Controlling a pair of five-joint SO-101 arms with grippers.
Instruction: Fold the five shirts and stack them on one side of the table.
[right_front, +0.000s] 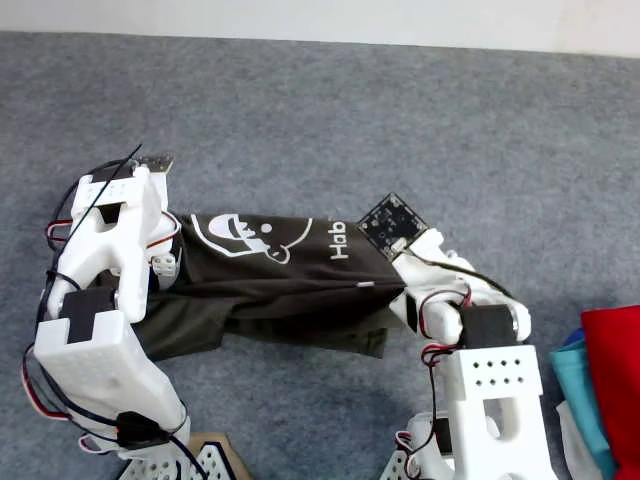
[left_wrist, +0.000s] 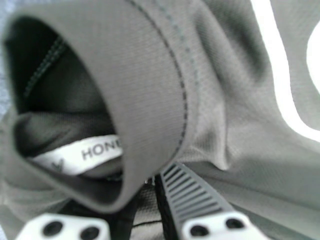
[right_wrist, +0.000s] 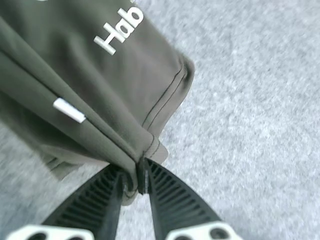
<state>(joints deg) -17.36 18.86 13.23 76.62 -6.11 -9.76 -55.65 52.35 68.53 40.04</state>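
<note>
Dark shirt (right_front: 290, 270) – count: 1 – lies stretched between the two arms near the middle of the grey table (right_front: 300, 100). Its long axis runs side to side across the table. The collar end points to the left arm and the hem end to the right arm. The white drawing and lettering face up. The shirt is doubled lengthwise, and a looser layer with a sleeve spreads out on the side nearer the arm bases.

Left gripper (left_wrist: 152, 182): jaws pressed together on the cloth just below the collar. The collar opening gapes and a white label (left_wrist: 80, 152) shows inside it.

Right gripper (right_wrist: 136, 175): jaws pinching the folded hem corner of the shirt, with a stitched edge running up from the pinch. A small white tag (right_wrist: 69, 110) sits on the fold line.

Whether the shirt is clear of the table or resting on it – cannot tell.

Pile at the right edge of the table, well apart from the dark shirt, with 4 colours countable: a red shirt (right_front: 612, 370) on top, a blue and a teal shirt (right_front: 580, 385) beneath it and a strip of white cloth (right_front: 572, 430) lowest. The pile is cut off by the frame, so I can't count further.
</note>
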